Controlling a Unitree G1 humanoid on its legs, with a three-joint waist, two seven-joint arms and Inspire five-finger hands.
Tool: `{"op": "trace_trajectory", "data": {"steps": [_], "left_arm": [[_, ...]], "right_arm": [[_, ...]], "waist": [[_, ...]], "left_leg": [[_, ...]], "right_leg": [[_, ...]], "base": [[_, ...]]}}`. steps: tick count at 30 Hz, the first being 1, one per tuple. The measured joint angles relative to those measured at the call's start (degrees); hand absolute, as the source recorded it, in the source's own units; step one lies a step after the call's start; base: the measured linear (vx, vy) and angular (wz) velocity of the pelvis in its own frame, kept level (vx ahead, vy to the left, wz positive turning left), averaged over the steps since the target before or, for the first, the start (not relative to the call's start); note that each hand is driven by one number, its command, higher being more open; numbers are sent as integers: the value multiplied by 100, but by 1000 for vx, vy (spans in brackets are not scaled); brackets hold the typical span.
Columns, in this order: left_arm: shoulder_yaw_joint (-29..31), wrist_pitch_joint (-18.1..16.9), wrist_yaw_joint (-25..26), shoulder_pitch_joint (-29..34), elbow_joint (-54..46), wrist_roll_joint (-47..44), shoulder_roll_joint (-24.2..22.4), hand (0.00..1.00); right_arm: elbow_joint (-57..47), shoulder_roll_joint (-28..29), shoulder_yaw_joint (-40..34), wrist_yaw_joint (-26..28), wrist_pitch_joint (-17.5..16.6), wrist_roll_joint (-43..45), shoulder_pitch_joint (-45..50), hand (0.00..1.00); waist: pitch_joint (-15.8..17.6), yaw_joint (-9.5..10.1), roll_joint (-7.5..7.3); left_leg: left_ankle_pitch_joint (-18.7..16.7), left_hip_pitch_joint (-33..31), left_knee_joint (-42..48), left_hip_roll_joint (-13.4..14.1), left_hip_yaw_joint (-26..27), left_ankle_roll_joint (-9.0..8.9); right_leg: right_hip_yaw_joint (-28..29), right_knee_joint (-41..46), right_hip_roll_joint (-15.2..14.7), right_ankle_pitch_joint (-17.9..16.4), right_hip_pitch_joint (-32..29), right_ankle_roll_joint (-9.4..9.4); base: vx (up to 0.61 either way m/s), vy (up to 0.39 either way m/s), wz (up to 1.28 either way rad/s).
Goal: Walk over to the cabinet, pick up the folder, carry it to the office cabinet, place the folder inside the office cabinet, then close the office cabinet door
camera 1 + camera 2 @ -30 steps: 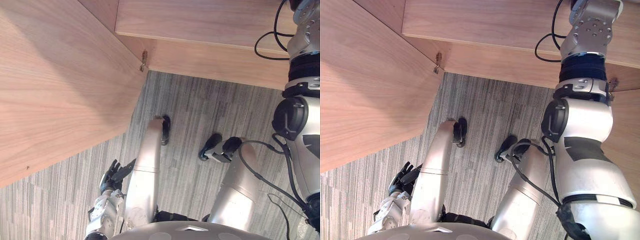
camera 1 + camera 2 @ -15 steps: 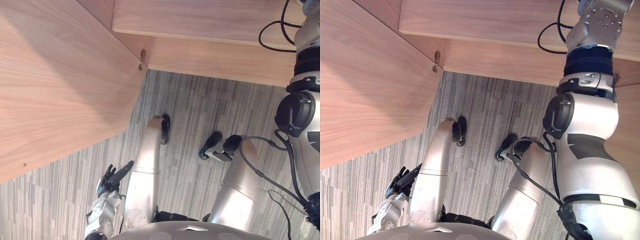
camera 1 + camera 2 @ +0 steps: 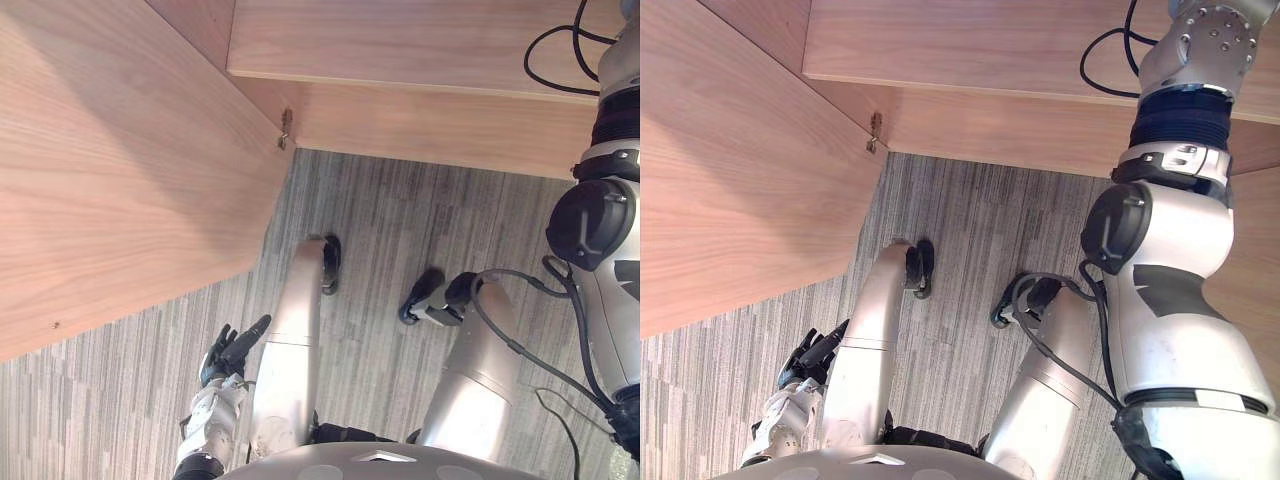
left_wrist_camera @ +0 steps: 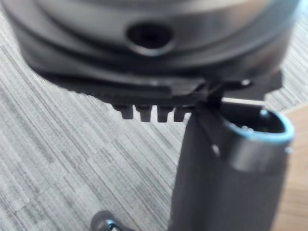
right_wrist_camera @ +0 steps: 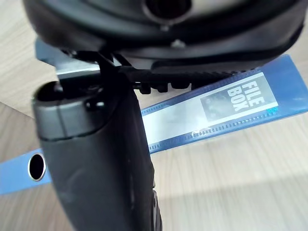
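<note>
Change is slight: my right hand (image 5: pixel 96 144) hovers open over the blue plastic folder (image 5: pixel 231 103), ungrasped (left hand (image 3: pixel 232 350) dangles open).

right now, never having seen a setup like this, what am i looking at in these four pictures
It is a walking humanoid robot with dark fingered hands. The two wide pictures come from cameras in its head, looking down at light wooden cabinet panels and grey striped carpet. Its left hand hangs low at its side, open and empty. The two close pictures come from wrist cameras. The right wrist one shows the right hand over a flat blue plastic folder with a white label, lying on a pale wooden surface. The hand looks open, so the folder seems not yet gripped.
</note>
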Motion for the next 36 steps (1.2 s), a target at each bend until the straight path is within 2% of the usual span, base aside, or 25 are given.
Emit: {"op": "trace_trajectory", "data": {"steps": [3, 8, 14, 19, 20, 22, 27, 31, 34, 36], "left_arm": [[3, -3, -8, -47, -9, 0, -27, 100], [173, -14, -22, -60, -10, 1, -125, 100], [169, -23, -67, -100, 33, 2, -138, 100], [144, -45, -52, -174, 26, -3, -146, 100], [147, -45, -50, -169, 28, -4, -137, 100], [148, -44, -68, -165, 28, -3, -133, 100], [150, -43, -169, -78, 25, -1, -102, 100], [156, -29, -233, 55, 27, 2, -86, 100], [147, -27, -388, 168, 23, 3, -53, 100], [142, -20, -487, 256, -4, 6, -15, 100]], "right_arm": [[4, 164, -66, 3, 72, -150, 170, 100], [181, 378, -7, 33, 770, -1078, 655, 100], [716, 557, 466, 147, 1380, -2012, 903, 100], [971, 554, 893, 352, 1876, -2497, 1098, 100], [1048, 537, 1068, 469, 2057, -2613, 1104, 100], [1141, 469, 1241, 667, 2222, -2691, 1104, 100], [1235, 318, 1417, 1020, 2441, -2905, 1104, 100], [1412, 115, 1503, 1471, 2704, -3654, 1274, 100], [1713, 15, 1695, 1944, 3028, -4531, 1396, 100], [1757, -86, 1808, 2324, 3100, -5013, 1528, 100]], "waist": [[-10, -3, 11], [-72, -7, 9], [-190, -34, -25], [-331, -99, -141], [-361, -128, -205], [-371, -139, -224], [-376, -160, -235], [-391, -128, -267], [-400, -137, -287], [-408, -164, -303]], "left_leg": [[-14, 207, -87, 19, 5, -23], [-35, 687, -350, 89, 14, -58], [-58, 1157, -658, 200, 42, -100], [-52, 1385, -847, 211, 28, -112], [-52, 1448, -918, 212, 44, -112], [-51, 1509, -968, 230, 48, -112], [-49, 1570, -1052, 242, 82, -108], [-31, 1655, -1187, 236, 112, -105], [-18, 1825, -1354, 238, 152, -93], [-4, 1911, -1466, 241, 171, -85]], "right_leg": [[-13, -103, 37, 1, 208, 1], [-120, -426, 132, 27, 698, 0], [-193, -804, 283, 91, 1165, -18], [-293, -1042, 323, 114, 1449, -5], [-287, -1108, 327, 134, 1486, 5], [-292, -1185, 364, 159, 1557, 27], [-292, -1292, 379, 191, 1608, 42], [-303, -1407, 382, 212, 1672, 56], [-328, -1578, 389, 256, 1833, 62], [-364, -1712, 400, 296, 1935, 77]], "base": [[-21, 42, -3], [-7, 40, -4], [32, 32, -6], [48, 28, 0], [41, 28, -1], [36, 24, -4], [19, 12, -2], [46, 2, 0], [52, 0, -1], [63, 6, 0]]}}
